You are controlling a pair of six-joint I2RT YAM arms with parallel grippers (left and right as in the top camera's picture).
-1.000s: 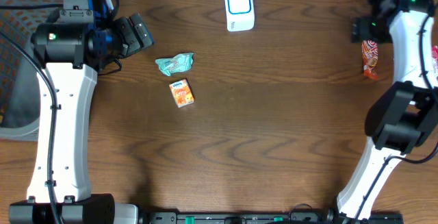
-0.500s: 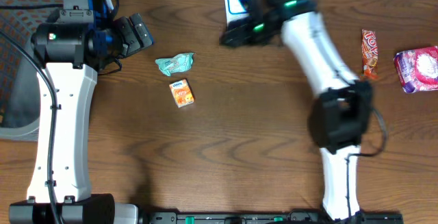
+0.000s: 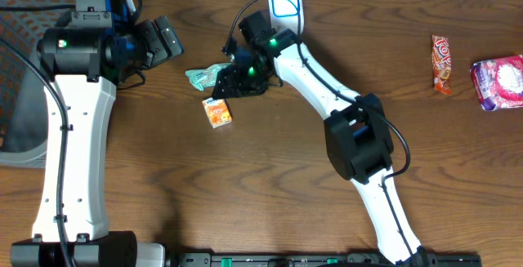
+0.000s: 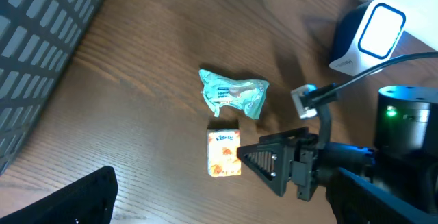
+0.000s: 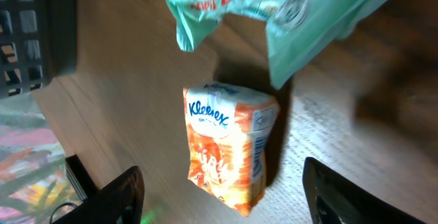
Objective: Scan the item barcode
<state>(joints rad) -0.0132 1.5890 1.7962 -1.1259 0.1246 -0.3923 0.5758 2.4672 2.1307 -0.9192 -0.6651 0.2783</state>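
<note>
Orange Kleenex pack [image 5: 229, 148], white logo patch on top, barcode-like stripes along one edge. My R gripper [image 5: 226, 191] has jaws wide, pack between them, untouched. My L gripper [image 3: 161, 40] is wide too, empty.

The right hand [image 4: 263, 166] comes in low over the wooden tabletop [image 4: 137, 121], black triangular fingers [image 4: 270, 161] spread; right at one fingertip lies an orange Kleenex pack [image 4: 224, 153], touching or not I can't say; just past that pack sits a crumpled teal packet [image 4: 233, 92]; off behind the hand's arm stands a white scanner [image 4: 375, 32], face lit blue; a dark mesh basket [image 4: 41, 32] lies well beyond both packs.
</note>
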